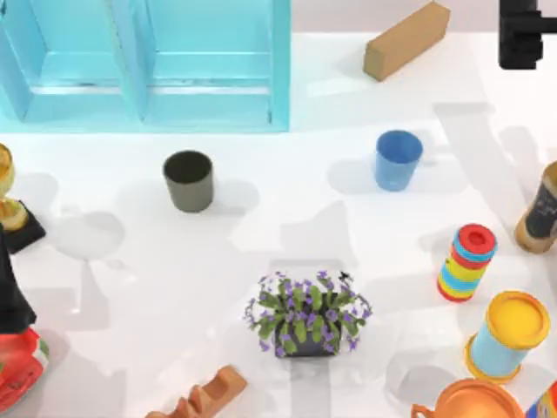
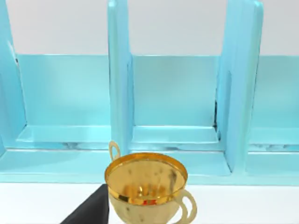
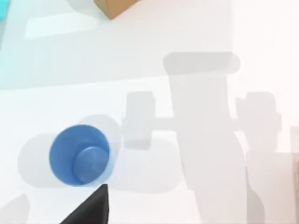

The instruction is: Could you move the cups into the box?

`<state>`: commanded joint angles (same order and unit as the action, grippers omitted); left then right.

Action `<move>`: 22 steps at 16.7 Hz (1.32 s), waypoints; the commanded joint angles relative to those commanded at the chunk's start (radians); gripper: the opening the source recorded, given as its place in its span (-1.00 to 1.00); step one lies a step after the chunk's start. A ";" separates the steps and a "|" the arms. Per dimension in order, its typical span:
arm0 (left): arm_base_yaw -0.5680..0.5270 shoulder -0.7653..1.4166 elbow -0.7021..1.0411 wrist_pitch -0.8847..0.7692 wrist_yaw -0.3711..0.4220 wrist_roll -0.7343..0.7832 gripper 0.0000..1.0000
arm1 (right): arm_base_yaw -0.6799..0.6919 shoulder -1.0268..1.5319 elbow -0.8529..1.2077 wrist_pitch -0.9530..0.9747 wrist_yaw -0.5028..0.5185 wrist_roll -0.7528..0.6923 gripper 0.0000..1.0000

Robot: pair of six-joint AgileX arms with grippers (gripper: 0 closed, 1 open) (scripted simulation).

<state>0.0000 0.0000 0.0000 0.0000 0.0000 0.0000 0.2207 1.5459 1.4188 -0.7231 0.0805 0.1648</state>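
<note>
Standing upright near the turquoise box [image 1: 278, 96], both blue cup [image 1: 398, 159] and grey-olive cup [image 1: 189, 180] appear light, rigid; grip rims. Gripper states: cannot tell.

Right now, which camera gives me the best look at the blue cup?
The right wrist view: it looks straight down into the blue cup, showing its full rim and empty inside, standing upright on the white table. The top view shows the same cup smaller, from the side, right of the grey-olive cup. The left wrist view faces the box instead.
</note>
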 joint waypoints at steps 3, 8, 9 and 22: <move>0.000 0.000 0.000 0.000 0.000 0.000 1.00 | 0.058 0.295 0.264 -0.177 0.014 0.060 1.00; 0.000 0.000 0.000 0.000 0.000 0.000 1.00 | 0.150 0.608 0.612 -0.419 0.017 0.179 1.00; 0.000 0.000 0.000 0.000 0.000 0.000 1.00 | 0.167 0.655 0.674 -0.459 0.016 0.202 1.00; 0.000 0.000 0.000 0.000 0.000 0.000 1.00 | 0.231 0.842 0.917 -0.617 0.016 0.306 1.00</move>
<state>0.0000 0.0000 0.0000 0.0000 0.0000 0.0000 0.4517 2.3882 2.3358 -1.3398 0.0961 0.4705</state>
